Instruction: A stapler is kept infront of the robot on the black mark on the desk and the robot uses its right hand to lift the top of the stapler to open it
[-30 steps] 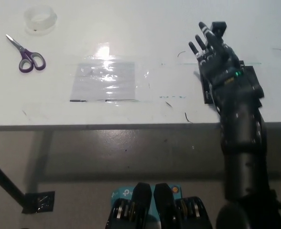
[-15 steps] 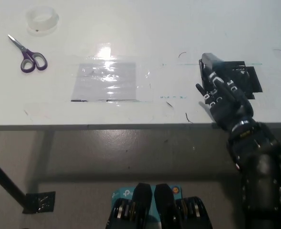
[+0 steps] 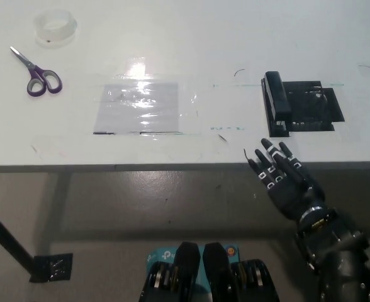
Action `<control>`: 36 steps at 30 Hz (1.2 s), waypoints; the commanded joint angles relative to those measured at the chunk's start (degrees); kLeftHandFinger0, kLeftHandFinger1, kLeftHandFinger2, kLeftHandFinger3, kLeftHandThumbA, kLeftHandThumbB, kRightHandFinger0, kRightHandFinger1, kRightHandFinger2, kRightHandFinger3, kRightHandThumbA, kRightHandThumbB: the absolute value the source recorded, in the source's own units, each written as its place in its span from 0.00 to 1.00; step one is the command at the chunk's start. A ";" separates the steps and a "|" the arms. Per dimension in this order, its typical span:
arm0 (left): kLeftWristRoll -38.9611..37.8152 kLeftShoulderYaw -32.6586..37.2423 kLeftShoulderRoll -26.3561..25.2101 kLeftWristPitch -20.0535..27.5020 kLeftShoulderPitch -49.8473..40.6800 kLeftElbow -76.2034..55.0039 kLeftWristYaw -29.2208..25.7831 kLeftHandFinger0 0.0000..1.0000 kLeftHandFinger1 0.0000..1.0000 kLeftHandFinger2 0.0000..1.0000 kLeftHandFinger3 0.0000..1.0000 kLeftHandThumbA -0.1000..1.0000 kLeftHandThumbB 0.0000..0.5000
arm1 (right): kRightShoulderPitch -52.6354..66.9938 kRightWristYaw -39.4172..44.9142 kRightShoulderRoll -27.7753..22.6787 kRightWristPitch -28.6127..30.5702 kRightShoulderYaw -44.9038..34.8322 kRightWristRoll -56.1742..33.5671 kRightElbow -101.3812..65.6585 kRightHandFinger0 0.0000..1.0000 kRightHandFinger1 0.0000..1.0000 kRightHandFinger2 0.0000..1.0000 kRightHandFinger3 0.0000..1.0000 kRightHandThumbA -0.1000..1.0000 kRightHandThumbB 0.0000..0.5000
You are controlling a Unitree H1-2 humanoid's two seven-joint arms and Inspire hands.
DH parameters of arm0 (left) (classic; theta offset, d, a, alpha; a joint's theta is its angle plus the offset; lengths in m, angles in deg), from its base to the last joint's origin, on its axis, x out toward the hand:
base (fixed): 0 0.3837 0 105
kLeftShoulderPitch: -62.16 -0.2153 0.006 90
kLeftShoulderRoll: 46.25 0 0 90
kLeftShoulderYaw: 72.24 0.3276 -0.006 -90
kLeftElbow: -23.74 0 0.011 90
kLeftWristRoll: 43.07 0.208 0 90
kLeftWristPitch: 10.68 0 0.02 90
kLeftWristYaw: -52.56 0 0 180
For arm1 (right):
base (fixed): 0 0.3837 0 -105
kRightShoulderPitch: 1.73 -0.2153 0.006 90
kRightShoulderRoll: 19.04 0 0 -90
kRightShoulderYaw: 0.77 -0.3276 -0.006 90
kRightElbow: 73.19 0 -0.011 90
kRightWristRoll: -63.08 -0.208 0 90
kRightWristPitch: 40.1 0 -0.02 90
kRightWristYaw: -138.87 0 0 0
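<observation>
One stapler (image 3: 275, 104) on one black mark (image 3: 312, 106), one pair of scissors (image 3: 36, 73), one tape roll (image 3: 55, 26). Right hand (image 3: 284, 178) released at the desk's (image 3: 172, 38) near edge; stapler's lid state unclear.

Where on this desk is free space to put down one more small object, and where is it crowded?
Free: the white desk between the tape roll and the stapler, and the strip between the clear taped sheet and the stapler. Crowded: the far left corner with the scissors, and the black mark beyond the open right hand.
</observation>
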 commanded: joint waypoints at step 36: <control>-0.41 -1.95 -3.11 -0.22 2.90 -0.74 -0.26 0.00 0.00 0.00 0.06 0.00 0.83 | 22.25 24.01 -29.83 38.23 6.47 36.91 10.76 0.17 0.25 0.36 0.54 0.73 0.26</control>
